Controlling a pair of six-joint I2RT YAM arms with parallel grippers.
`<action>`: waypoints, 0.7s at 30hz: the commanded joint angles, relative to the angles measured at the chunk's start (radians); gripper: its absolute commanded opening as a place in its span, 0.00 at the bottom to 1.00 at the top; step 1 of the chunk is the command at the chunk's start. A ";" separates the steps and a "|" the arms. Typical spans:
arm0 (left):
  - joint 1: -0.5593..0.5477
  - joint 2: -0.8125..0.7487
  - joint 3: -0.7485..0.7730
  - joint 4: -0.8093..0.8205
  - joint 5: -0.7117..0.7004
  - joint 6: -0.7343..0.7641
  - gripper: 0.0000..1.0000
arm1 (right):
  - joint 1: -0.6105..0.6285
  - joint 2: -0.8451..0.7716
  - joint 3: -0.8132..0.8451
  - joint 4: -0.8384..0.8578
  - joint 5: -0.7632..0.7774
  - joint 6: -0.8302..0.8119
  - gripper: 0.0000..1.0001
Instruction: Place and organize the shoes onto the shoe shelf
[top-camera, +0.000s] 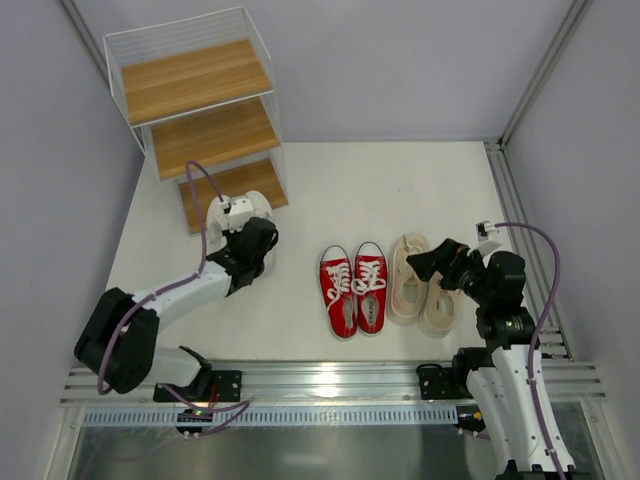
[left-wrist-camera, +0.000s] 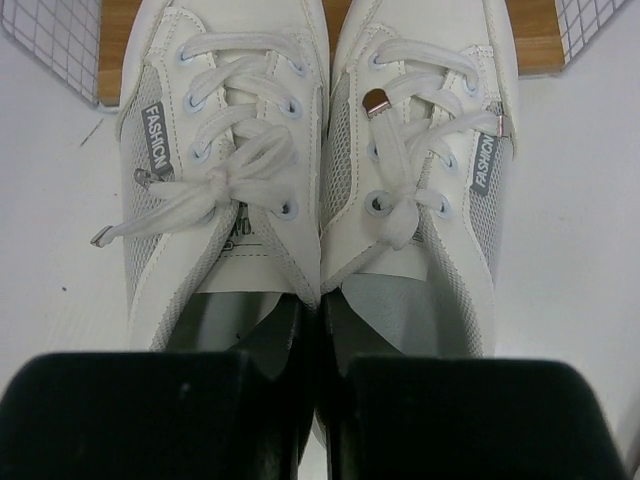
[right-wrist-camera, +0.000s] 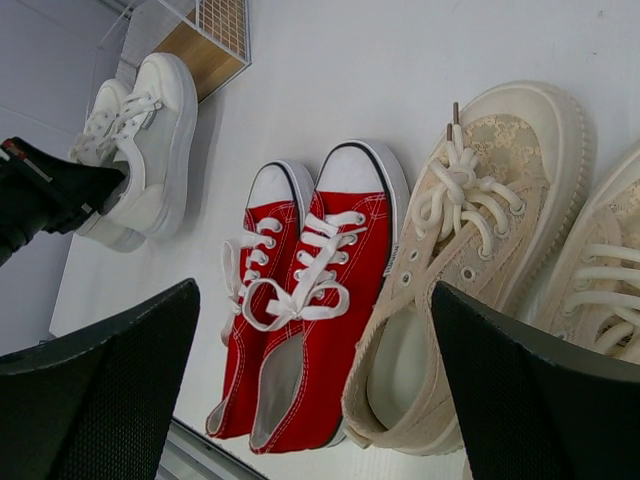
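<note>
white tabletop (top-camera: 400, 190); white sneakers (left-wrist-camera: 240, 180) lengthwise toward shoe shelf (top-camera: 205, 130), toes at its lowest board, collars pinched in closed left gripper (left-wrist-camera: 320, 330); right gripper (right-wrist-camera: 315, 300) open, empty.

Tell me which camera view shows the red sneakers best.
The right wrist view: the red sneakers sit close and fill its middle, laces and white toe caps clear. The top external view shows them whole but small. The left wrist view shows only white sneakers.

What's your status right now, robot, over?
Left gripper shut on white sneakers, toes at bottom tier of shoe shelf. Right gripper open above cream-beige pair. Red pair on table. Nothing blocking shelf.
</note>
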 joint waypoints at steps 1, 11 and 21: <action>0.062 0.019 0.114 0.265 -0.023 0.079 0.00 | 0.000 0.006 -0.006 0.057 -0.025 0.004 0.97; 0.155 0.192 0.211 0.399 0.043 0.102 0.00 | 0.000 0.009 -0.015 0.057 -0.028 -0.008 0.97; 0.205 0.312 0.223 0.511 0.063 0.096 0.00 | 0.000 -0.013 -0.066 0.068 -0.020 0.011 0.97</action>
